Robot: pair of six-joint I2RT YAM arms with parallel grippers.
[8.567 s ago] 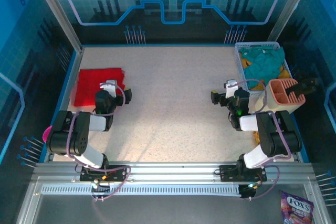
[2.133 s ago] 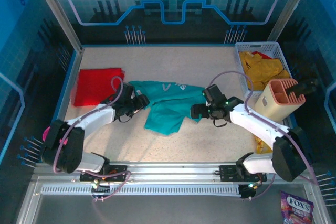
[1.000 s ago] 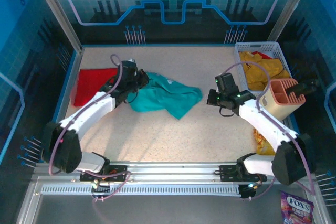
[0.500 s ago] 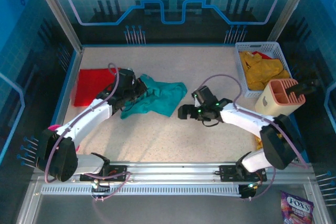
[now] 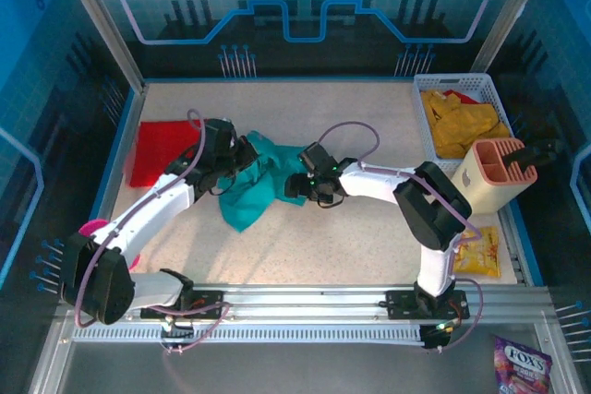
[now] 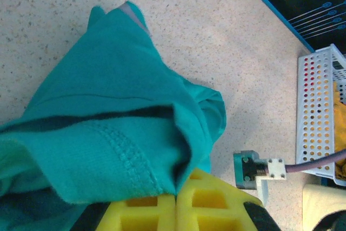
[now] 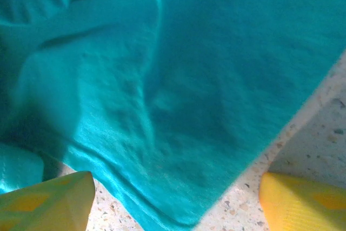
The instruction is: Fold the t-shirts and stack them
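The teal t-shirt [image 5: 251, 189] lies crumpled on the speckled table [image 5: 351, 237], left of centre, in a bunched heap that runs from the left gripper [image 5: 242, 156] down toward the near edge. The left gripper is clenched on the shirt's upper part. In the left wrist view its yellow pads [image 6: 141, 213] are pressed together with a stitched hem [image 6: 124, 155] caught at their seam, and the rest of the fabric drapes away from them over the table.

The right arm stretches leftward across the table, and the right gripper [image 5: 294, 184] sits at the shirt's right edge, opposite the left one with the heap between them. In the right wrist view its jaws stand wide apart. One yellow fingertip [image 7: 48, 204] is at the lower left and the other at the lower right. A flat corner of the teal cloth lies on the table between them and nothing is grasped. Whether either fingertip touches the cloth cannot be told.

A red t-shirt [image 5: 155, 149] lies flat near the table's left side, just beside the left arm and apart from the teal heap. At the far right corner a white perforated basket [image 5: 421, 108] holds mustard-yellow t-shirts [image 5: 462, 125], with a sliver of red at its far end. A beige slotted holder [image 5: 499, 173] stands just in front of the basket. A small yellow item [image 5: 480, 251] lies near the table's right edge; what it is cannot be made out.
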